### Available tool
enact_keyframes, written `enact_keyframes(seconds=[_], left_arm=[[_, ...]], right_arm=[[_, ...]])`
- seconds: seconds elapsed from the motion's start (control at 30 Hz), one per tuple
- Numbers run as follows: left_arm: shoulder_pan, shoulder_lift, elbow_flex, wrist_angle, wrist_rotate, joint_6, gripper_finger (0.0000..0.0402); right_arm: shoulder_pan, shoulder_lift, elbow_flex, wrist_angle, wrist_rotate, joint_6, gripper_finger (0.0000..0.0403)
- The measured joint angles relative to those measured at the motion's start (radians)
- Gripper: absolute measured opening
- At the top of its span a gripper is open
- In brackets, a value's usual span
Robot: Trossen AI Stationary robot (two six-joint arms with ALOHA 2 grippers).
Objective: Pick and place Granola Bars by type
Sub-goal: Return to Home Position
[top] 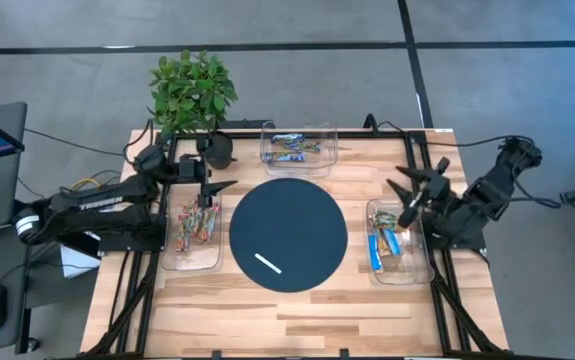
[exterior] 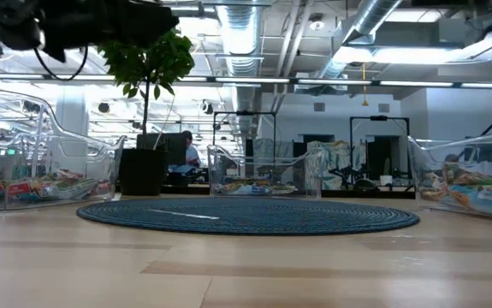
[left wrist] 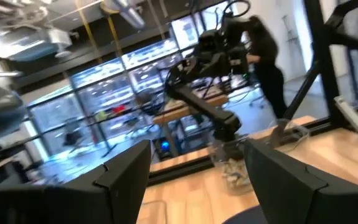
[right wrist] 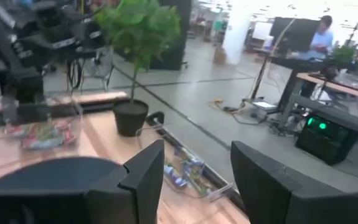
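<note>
Judging the step as return-home: Granola Bars (top: 195, 224) lie sorted in clear bins (top: 333, 135); left gripper (top: 215, 194) and right gripper (top: 408, 196) both spread, empty. Next: fold arms back.

We see bright, even light from ceiling lights (exterior: 417, 56) above the worktop (exterior: 246, 265); clear bins (exterior: 49, 128) glint, shadows faint.

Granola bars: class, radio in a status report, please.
Left end effector open, empty; right end effector open, empty. Granola bars all in three clear bins. Only white stick on mat; nothing obstructing.
</note>
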Motion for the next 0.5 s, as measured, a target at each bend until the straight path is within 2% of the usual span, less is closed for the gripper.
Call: enact_keyframes(seconds=[0.07, 0.13, 0.17, 0.27, 0.3, 0.33, 0.5], left_arm=[[0.022, 0.062, 0.001, 0.065, 0.040, -0.026, 0.0251], [0.036, 0.126, 0.001, 0.104, 0.046, -0.041, 0.0251], [0.041, 0.158, 0.001, 0.125, 0.045, -0.043, 0.0251], [0.047, 0.250, 0.000, 0.192, 0.041, -0.056, 0.0251], [0.046, 0.277, 0.000, 0.220, 0.041, -0.068, 0.0251], [0.046, 0.300, 0.000, 0.251, 0.043, -0.088, 0.0251], [0.047, 0.331, 0.000, 0.290, 0.155, -0.156, 0.0251]], right_arm=[[-0.045, 0.008, -0.022, 0.120, -0.059, -0.118, 0.0178], [-0.120, 0.020, -0.062, 0.343, -0.183, -0.318, 0.0178], [-0.174, 0.026, -0.087, 0.492, -0.305, -0.456, 0.0179], [-0.366, 0.059, -0.168, 0.904, -0.827, -0.803, 0.0180], [-0.434, 0.073, -0.182, 0.973, -0.953, -0.850, 0.0180], [-0.497, 0.085, -0.189, 1.007, -1.036, -0.866, 0.0180], [-0.782, 0.141, -0.203, 0.982, -1.258, -0.758, 0.0176]])
